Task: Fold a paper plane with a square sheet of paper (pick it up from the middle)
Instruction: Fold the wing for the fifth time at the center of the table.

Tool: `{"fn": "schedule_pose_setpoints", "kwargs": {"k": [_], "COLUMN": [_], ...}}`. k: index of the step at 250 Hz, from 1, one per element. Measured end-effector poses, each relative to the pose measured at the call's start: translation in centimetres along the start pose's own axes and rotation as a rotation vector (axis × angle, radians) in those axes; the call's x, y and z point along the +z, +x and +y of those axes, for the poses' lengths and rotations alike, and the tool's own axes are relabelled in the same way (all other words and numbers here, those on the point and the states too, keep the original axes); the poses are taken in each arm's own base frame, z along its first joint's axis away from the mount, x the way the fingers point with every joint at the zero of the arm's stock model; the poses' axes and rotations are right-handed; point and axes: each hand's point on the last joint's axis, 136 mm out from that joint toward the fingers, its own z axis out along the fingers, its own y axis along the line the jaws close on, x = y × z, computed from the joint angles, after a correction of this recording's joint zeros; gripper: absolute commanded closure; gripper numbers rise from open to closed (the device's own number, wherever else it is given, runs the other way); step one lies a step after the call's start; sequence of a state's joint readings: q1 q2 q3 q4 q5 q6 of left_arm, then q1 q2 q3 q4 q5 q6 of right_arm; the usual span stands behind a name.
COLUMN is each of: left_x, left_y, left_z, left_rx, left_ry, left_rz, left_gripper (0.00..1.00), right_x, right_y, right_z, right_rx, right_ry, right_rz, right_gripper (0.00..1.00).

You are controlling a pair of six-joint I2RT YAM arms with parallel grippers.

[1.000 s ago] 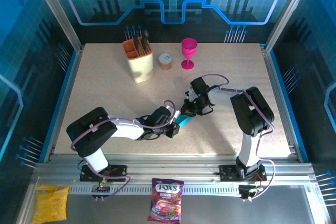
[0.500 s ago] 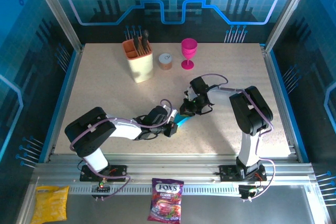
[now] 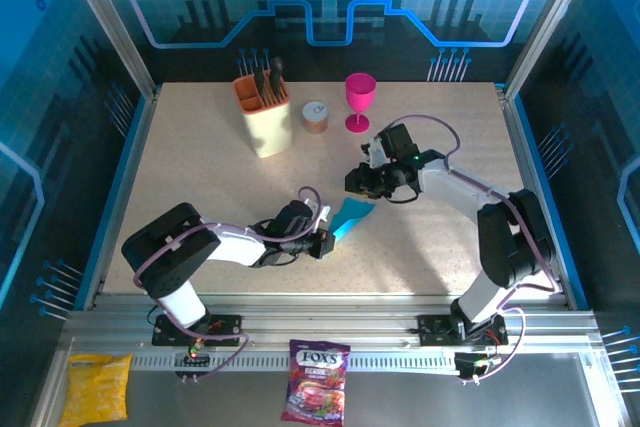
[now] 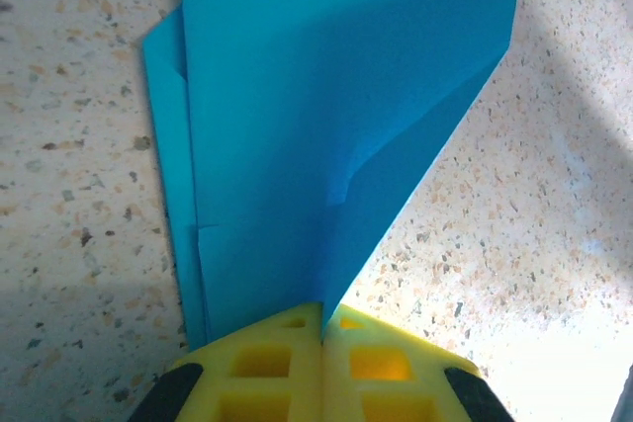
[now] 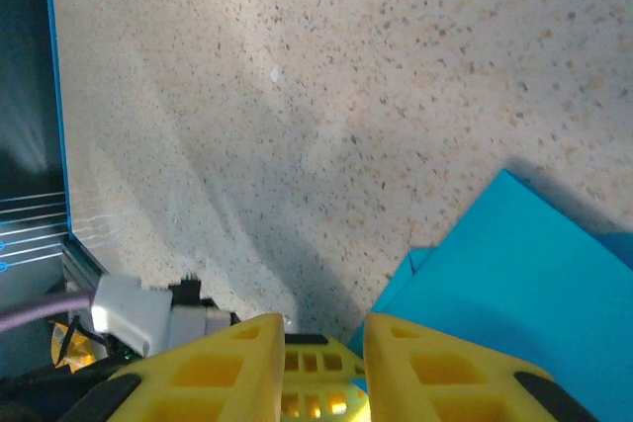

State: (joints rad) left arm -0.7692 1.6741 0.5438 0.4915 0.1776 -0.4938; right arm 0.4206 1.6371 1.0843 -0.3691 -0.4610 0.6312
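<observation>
Cyan paper point(image 3: 352, 215) in left pincer point(image 4: 322, 328) — pink goblet point(image 3: 359, 99), beige cup point(image 3: 266, 119) well behind

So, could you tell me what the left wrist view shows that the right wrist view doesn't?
Left wrist, not right: the creases in the folded cyan-blue paper sheet by the left gripper's shut tips. Right wrist, not left: the right gripper parted beside the sheet, plus the table's blue edge strip. Both: that sheet, the left gripper and the speckled beige tabletop.

"FOX'S" on purple candy bag point(image 3: 317, 383)
</observation>
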Motion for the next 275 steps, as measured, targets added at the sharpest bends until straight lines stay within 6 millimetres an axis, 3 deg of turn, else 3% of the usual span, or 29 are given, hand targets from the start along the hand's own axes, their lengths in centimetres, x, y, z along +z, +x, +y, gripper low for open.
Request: {"fn": "schedule_pose_setpoints", "kwargs": {"k": [61,98,160,275], "left_x": [-0.1,-0.1,0.0,0.0], "left_y": [-0.3,-0.4,-0.4,-0.6], "left_z": [0.7,0.6,0.5,0.6], "left_rx": [-0.070,-0.080,-0.082,-0.115], "left_ry": [0.044,0.062,0.088,0.125], "left_rz": [-0.011,-0.014,-0.019,-0.024], "left_gripper": [1.00,1.00,1.00,1.00], "right_x": [1.8,3.3,5.2,7.9], "right_y": [5.9,8.4,8.1,7.1], "right_z": [-3.0,-3.3,-1.3,-2.4], "right_rx": [0.041,0.028,-0.032,-0.037], "right_ry": [0.037,0.038,-0.027,-0.035], "right_rz": [0.062,0.087,0.051,0.026], "right_gripper": [0.86,0.90,0.94,0.97]}}
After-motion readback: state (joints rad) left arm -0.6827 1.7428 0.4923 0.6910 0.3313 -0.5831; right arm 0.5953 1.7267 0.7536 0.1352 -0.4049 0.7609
